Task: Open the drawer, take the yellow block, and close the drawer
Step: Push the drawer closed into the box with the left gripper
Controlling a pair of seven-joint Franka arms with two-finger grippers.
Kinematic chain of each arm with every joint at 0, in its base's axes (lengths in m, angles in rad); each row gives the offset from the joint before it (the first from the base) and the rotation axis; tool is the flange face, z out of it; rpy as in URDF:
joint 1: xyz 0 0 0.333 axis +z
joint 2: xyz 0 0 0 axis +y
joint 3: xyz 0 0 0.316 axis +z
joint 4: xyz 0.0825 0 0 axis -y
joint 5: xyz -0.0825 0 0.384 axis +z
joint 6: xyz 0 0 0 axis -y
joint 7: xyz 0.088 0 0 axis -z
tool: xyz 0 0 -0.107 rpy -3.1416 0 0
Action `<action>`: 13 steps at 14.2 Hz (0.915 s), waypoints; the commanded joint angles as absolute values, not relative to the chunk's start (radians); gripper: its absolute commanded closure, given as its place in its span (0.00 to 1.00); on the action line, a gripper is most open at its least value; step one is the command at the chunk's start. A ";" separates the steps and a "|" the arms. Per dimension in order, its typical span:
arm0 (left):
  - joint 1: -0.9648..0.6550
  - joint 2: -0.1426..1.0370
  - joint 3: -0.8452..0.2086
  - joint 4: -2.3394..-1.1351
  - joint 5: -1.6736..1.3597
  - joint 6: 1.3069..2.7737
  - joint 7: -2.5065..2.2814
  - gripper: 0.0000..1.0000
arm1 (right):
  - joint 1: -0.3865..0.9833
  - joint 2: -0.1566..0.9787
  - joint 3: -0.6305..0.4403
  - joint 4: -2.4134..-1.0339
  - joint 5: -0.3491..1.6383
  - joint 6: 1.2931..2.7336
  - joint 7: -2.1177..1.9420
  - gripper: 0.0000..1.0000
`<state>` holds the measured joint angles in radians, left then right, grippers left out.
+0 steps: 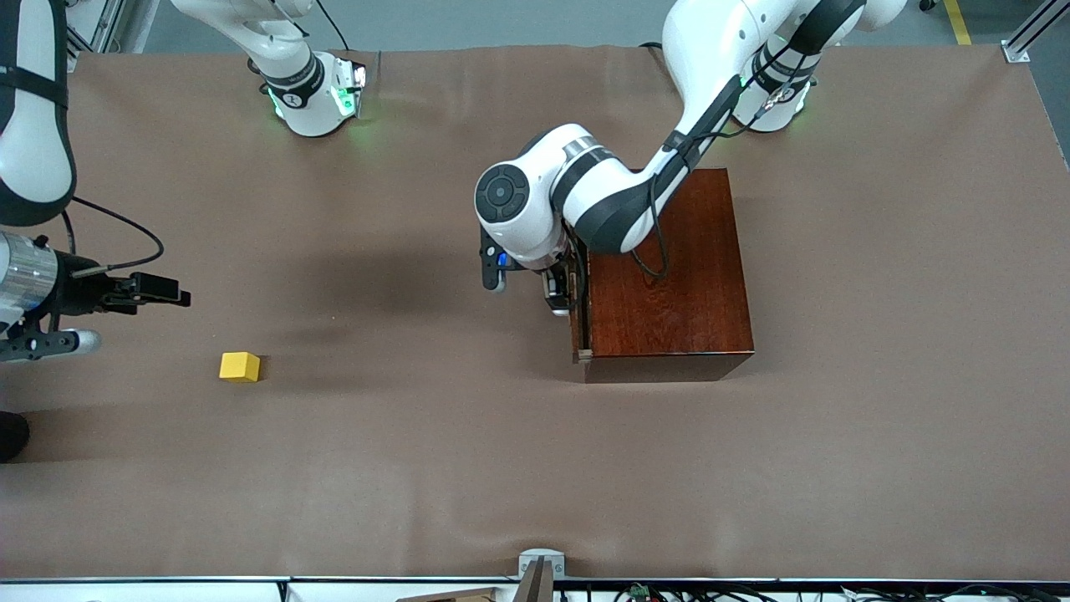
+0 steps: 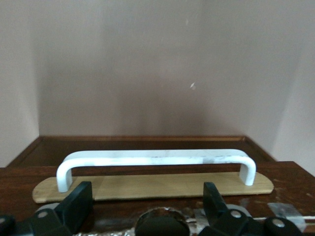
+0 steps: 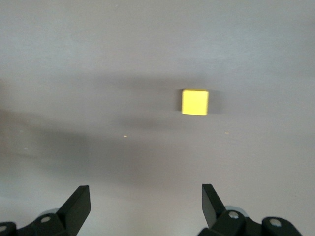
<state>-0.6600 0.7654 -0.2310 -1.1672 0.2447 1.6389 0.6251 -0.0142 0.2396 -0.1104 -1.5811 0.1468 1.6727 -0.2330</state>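
Note:
The dark reddish-brown box (image 1: 669, 284) stands mid-table toward the left arm's end. Its drawer front (image 1: 578, 339) sticks out only a sliver. My left gripper (image 1: 562, 288) is open at the drawer front. In the left wrist view the white bar handle (image 2: 157, 160) on its pale wood plate (image 2: 147, 186) lies just ahead of my open left gripper (image 2: 146, 201), untouched. The yellow block (image 1: 240, 366) sits on the table toward the right arm's end. My right gripper (image 1: 171, 293) hangs open and empty near it. In the right wrist view the block (image 3: 195, 102) lies ahead of the open right gripper (image 3: 145, 201).
The brown table cover (image 1: 468, 468) spreads wide between the block and the box. The left arm's elbow (image 1: 535, 201) hangs over the table beside the box. A metal bracket (image 1: 539, 568) sits at the table's edge nearest the front camera.

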 commanded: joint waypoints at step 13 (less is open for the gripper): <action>-0.635 0.543 -0.219 -1.207 0.187 1.779 -0.019 0.00 | 0.009 0.012 -0.107 -1.667 0.031 1.600 -0.181 0.00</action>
